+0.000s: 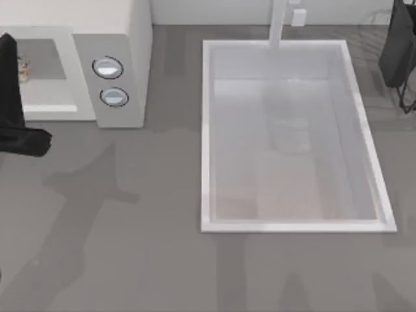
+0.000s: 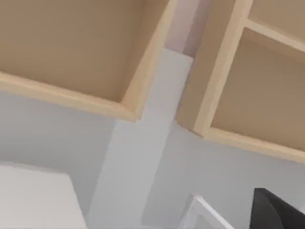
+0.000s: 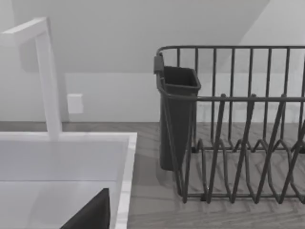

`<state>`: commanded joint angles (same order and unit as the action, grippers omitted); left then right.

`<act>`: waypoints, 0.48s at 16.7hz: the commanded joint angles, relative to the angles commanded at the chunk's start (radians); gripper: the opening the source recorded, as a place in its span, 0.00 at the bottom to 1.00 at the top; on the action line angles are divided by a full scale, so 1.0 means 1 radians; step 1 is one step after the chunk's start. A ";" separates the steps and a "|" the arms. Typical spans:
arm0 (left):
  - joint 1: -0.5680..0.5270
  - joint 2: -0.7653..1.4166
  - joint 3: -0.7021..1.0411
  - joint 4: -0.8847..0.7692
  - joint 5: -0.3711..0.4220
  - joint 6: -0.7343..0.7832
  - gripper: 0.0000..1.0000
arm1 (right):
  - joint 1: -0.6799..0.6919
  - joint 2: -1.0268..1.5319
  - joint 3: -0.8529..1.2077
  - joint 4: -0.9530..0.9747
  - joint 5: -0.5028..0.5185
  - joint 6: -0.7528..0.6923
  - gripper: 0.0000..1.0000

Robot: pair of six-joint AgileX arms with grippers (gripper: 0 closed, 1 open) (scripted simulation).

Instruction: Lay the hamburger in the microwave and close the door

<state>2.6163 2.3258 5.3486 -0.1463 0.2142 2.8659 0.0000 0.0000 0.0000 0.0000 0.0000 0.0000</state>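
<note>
The microwave (image 1: 117,65) stood at the far left of the tabletop (image 1: 130,247), well to the left of the big white sink (image 1: 208,130). Its cavity was open toward the front, and no door panel could be made out across the opening. Inside, at the left edge of the cavity, a small tan speckled lump, most likely the hamburger (image 1: 24,68), rested on the microwave floor. The left arm (image 1: 13,97) was outside, in front of the microwave, its dark body covering much of that lump from above. Whether its fingers were spread or pinched could not be told. Its wrist camera pointed up at wooden cabinets (image 2: 71,47) and a pale wall.

The right arm (image 1: 396,45) was out of the top view, on the near side, its wrist camera facing the sink's right edge and a dark dish rack (image 3: 238,124); the state of its fingers could not be told either.

As a judgement, the task was about halfway done: the hamburger seemed already placed in the microwave. Left to do was swinging the door shut.
</note>
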 joint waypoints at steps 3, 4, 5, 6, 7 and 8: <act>0.134 0.112 0.248 0.000 0.023 0.133 0.00 | 0.000 0.000 0.000 0.000 0.000 0.000 1.00; 0.169 0.141 0.313 -0.001 0.029 0.168 0.00 | 0.000 0.000 0.000 0.000 0.000 0.000 1.00; 0.200 0.168 0.371 -0.001 0.034 0.199 0.00 | 0.000 0.000 0.000 0.000 0.000 0.000 1.00; 0.224 0.188 0.415 -0.001 0.039 0.222 0.00 | 0.000 0.000 0.000 0.000 0.000 0.000 1.00; 0.245 0.205 0.454 -0.001 0.042 0.243 0.00 | 0.000 0.000 0.000 0.000 0.000 0.000 1.00; 0.257 0.215 0.477 -0.001 0.044 0.255 0.00 | 0.000 0.000 0.000 0.000 0.000 0.000 1.00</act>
<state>2.8735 2.5411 5.8252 -0.1472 0.2585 3.1212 0.0000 0.0000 0.0000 0.0000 0.0000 0.0000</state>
